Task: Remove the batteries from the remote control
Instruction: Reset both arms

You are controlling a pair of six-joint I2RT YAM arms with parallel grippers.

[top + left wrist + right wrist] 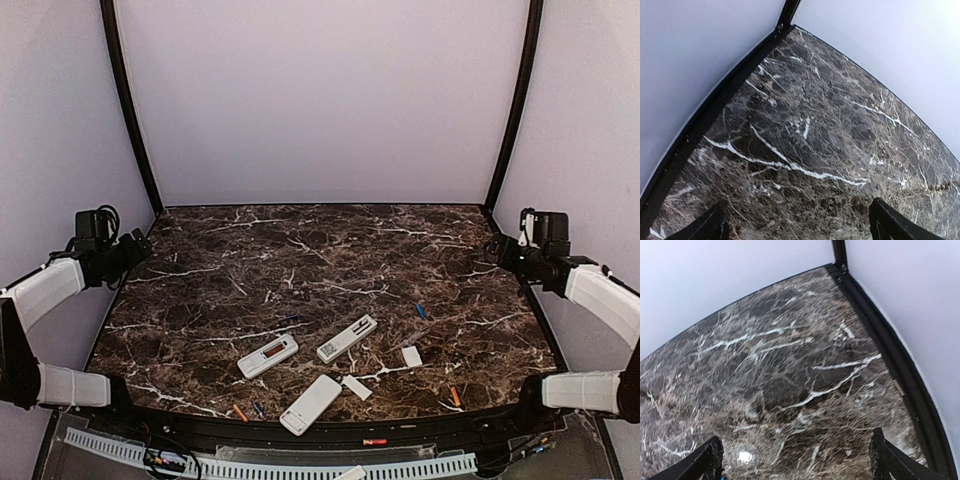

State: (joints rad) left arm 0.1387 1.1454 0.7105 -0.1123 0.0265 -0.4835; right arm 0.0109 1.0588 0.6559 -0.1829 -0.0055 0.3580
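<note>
Batteries (421, 310) scattered loose among three remotes (347, 338), well apart from both sets of jaws, between them and toward the near edge. Orange showing in one remote's open bay (272, 351). Two white covers (411, 356) alongside. Left gripper (797, 215) released, spread wide, grasping nothing, over bare table (805, 125). Right gripper (796, 442) likewise, at the opposite edge.

Three remotes cluster at the front centre of the table (200, 300): the left remote (268, 356) and the right remote (347, 338) side by side, the front remote (311, 404) before them, nearest the edge. Just right of it lies the near cover (357, 387), and the far cover (411, 356) sits further right (off the right remote's end). Left of the front remote lie two batteries (240, 412), one battery (421, 311) lies behind the far cover, and a last battery (455, 396) at front right
</note>
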